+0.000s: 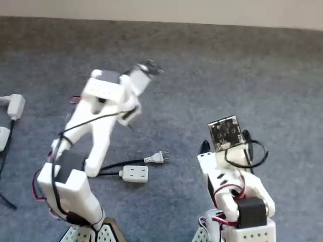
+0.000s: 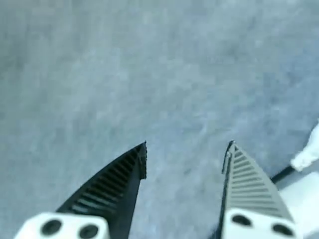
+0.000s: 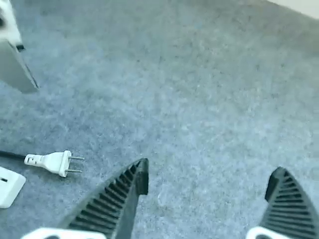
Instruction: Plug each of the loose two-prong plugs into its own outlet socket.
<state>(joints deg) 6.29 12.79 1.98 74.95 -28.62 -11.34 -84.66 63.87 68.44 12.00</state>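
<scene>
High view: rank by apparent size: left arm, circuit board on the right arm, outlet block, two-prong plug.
1. left arm
2. circuit board, raised nearer the camera, so its lead over the block is unsure
3. outlet block
4. two-prong plug

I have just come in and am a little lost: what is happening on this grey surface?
Nothing is held at this moment. The white robot's left gripper is open above bare grey carpet; its right gripper is open near the white two-prong plug. That plug lies loose beside the white outlet socket block, not yet plugged in.
</scene>
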